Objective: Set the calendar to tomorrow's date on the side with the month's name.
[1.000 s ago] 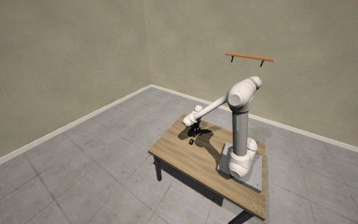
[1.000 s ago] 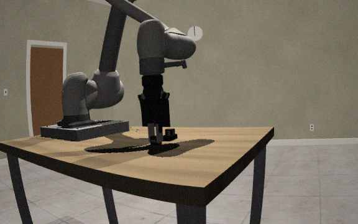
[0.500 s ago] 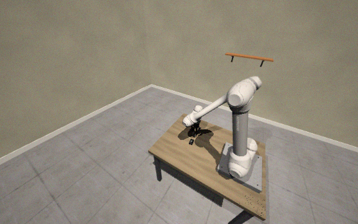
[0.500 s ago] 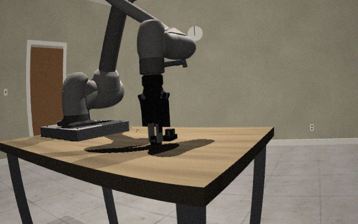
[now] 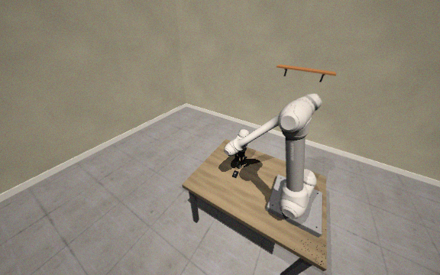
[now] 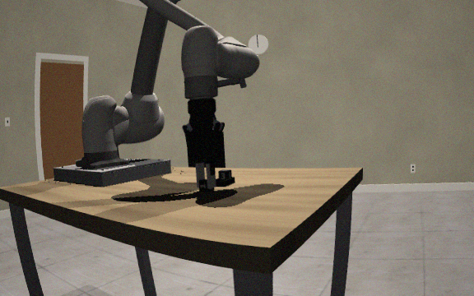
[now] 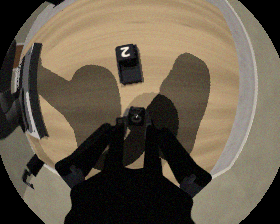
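The black calendar tray point(image 6: 230, 181) point(image 7: 131, 76) lies flat on the table. One black cube point(image 6: 224, 175) point(image 7: 125, 51) stands in its far half in the wrist view, a white 2 on its top; the exterior view shows a 3 on its side. The tray's near half is empty. My gripper point(image 5: 239, 166) point(image 6: 206, 183) point(image 7: 136, 115) points down beside the tray's empty end, shut on the second black cube point(image 6: 206, 186) point(image 7: 136, 115), low over the table. Its markings are too dark to read, and I cannot tell whether it touches the table.
The wooden table point(image 5: 220, 191) point(image 6: 262, 218) carries the arm's grey base plate point(image 5: 313, 221) point(image 6: 134, 174) at its other end. Dark shadows of the arm and gripper fall around the held cube. The table's edge lies beyond the gripper.
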